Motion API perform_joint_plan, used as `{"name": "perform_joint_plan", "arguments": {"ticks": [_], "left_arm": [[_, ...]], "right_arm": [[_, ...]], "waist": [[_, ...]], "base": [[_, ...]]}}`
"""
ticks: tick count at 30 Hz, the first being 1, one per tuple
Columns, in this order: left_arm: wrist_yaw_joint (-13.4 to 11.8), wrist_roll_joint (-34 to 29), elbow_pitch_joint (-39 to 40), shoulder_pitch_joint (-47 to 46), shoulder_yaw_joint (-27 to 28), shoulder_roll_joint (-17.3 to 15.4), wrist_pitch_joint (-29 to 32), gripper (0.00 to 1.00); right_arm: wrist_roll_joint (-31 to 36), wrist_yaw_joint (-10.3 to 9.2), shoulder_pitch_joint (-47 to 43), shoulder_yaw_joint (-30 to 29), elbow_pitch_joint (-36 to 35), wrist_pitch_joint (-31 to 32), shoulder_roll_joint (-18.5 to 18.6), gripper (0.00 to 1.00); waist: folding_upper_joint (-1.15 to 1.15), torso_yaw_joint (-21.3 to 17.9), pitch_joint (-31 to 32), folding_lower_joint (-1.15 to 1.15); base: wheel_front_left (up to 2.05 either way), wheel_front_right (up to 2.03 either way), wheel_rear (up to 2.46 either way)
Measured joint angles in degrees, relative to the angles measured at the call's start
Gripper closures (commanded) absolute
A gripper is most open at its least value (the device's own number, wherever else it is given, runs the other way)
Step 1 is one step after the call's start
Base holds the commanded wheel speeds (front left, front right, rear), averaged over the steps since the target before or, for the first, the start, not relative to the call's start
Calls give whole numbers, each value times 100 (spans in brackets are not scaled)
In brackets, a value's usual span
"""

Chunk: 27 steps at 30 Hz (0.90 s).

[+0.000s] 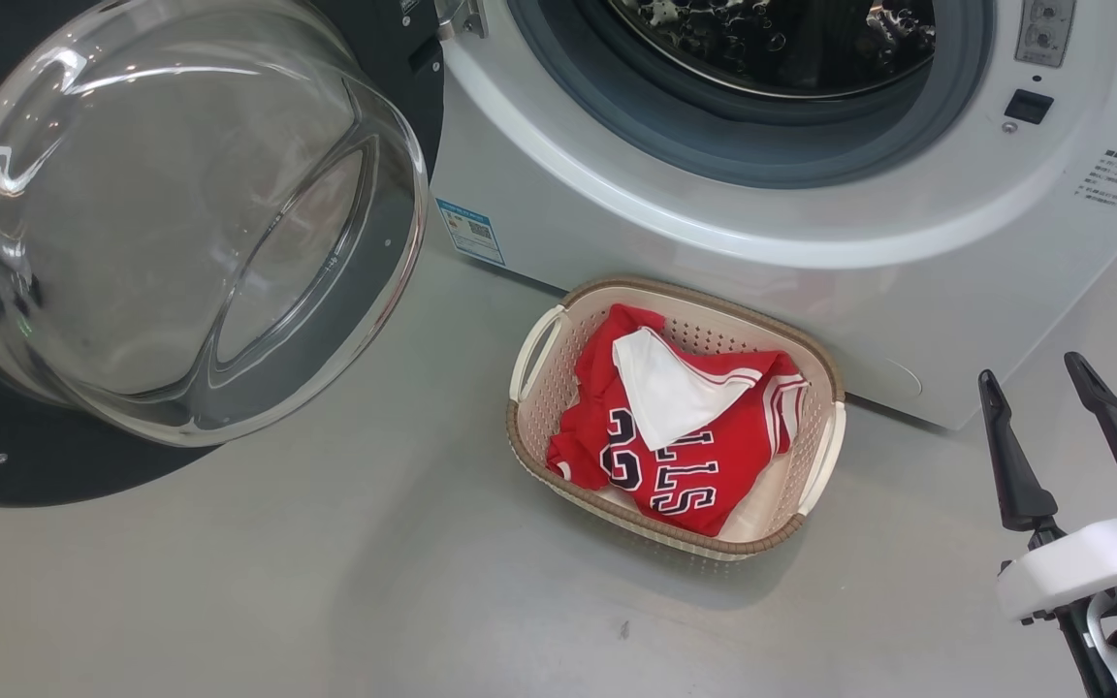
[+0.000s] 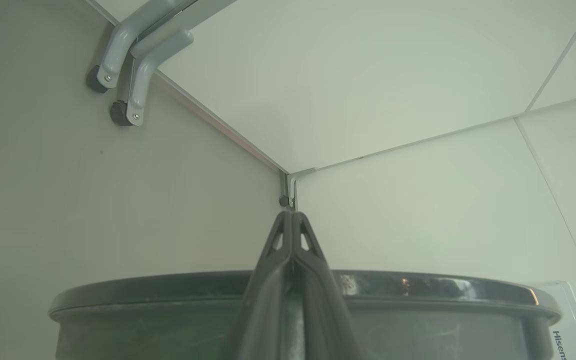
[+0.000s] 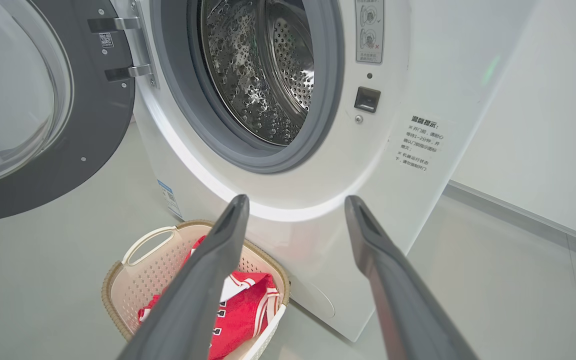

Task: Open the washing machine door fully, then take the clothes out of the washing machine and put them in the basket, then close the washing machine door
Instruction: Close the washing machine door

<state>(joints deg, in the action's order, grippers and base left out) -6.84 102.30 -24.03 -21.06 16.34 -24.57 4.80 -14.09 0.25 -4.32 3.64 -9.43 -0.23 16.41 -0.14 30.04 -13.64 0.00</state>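
While the right tool [image 1: 1029,369] gapes, clothes [image 1: 714,456] lie apart, leftward.

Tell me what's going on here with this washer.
A two-armed robot is unloading a washing machine. The washing machine door stands wide open, the drum looks empty, and the red jersey lies in the basket on the floor in front. The right gripper hangs open and empty beside the basket; the left gripper is shut by the door's black rim. Closing the door is what remains.
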Motion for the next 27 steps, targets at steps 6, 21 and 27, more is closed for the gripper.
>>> {"name": "perform_joint_plan", "arguments": {"ticks": [6,21,27], "left_arm": [[0,-54,-181,-127,-152,-38,127,100],[166,70,-169,-151,-198,-200,871,100],[326,278,-132,-21,-205,-292,1232,100]], "right_arm": [[-27,0,-4,-9,-109,0,4,0],[-53,18,-5,34,-155,40,21,0],[-53,20,-6,87,-164,40,21,0]], "waist": [[0,21,-40,0],[0,91,20,0],[0,110,56,0]], "base": [[0,0,0],[0,0,0],[0,0,0]]}}
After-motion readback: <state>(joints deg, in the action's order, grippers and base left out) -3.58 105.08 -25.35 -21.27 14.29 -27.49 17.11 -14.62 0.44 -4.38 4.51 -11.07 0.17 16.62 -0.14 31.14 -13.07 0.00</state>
